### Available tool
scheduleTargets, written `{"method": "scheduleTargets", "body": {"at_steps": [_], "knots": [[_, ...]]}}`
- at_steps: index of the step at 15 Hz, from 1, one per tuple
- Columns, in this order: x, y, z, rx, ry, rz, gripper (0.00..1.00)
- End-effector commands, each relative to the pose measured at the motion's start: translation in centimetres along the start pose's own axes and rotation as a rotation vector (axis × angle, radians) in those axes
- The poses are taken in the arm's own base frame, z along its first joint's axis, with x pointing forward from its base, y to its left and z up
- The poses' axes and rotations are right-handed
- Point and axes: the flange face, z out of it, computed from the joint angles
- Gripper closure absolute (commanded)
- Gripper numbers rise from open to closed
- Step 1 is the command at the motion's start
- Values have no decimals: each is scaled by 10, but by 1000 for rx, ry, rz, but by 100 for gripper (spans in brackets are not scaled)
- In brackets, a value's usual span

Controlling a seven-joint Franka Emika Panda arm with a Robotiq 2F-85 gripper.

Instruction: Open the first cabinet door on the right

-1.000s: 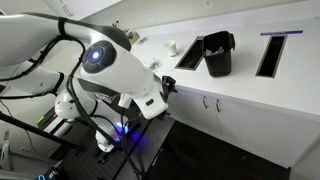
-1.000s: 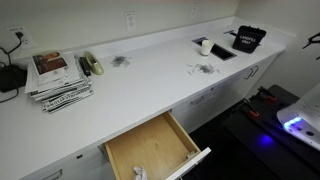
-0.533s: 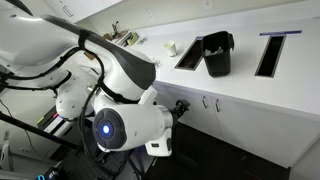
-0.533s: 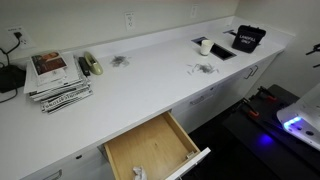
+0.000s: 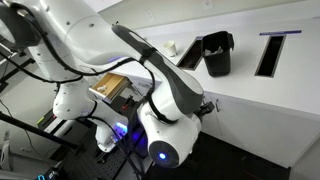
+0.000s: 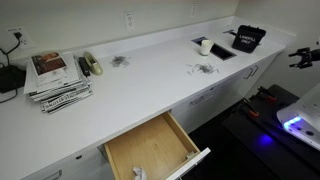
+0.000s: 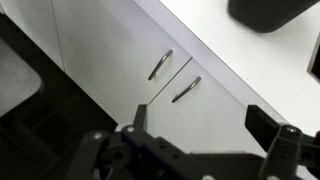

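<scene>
First cabinet door: a flat white panel [image 7: 218,104] under the edge of the counter. In the wrist view it runs toward the lower right, partly behind the gripper.
Its handle: a slim metal bar [image 7: 186,89] near the door's upper corner, just beside the seam between the two doors.
Matching door: a second white panel [image 7: 105,50] on the far side of the seam, with its own handle [image 7: 160,65] just beside the first.
Gripper: it [image 7: 200,125] enters from the bottom of the wrist view. The fingers [image 7: 140,117] are spread wide with nothing between them, and the handle shows above the gap. It appears in an exterior view [image 6: 305,55] at the picture's edge, apart from the cabinet fronts.
Contact: none visible between the fingers and the door or handle.
Arm: the white Panda links [image 5: 120,45] fill most of an exterior view and partly hide the doors there. A blue light [image 5: 160,152] glows on the lowest segment.
Countertop: a long white surface [image 6: 150,85].
On the counter: a black container [image 6: 248,38] at the far end, a white cup [image 6: 206,46] near it, and a stack of magazines [image 6: 58,80] well apart at the near end.
Drawer: a light wooden drawer [image 6: 150,150] stands pulled out below the counter, well away from the doors.
</scene>
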Motion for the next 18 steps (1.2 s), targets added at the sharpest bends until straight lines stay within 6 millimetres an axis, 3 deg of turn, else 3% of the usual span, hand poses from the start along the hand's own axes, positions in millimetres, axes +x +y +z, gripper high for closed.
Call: {"method": "scheduleTargets", "body": {"at_steps": [1,4,6,10,15,18], "knots": [[53,-4,44,14,-84,193,0],[85,4,73,-7,-128,314,0],[96,9,87,-18,-163,355,0],[98,19,97,-33,-156,335,0],[98,16,98,-34,-162,334,0],[96,24,121,-14,-223,378,0]]}}
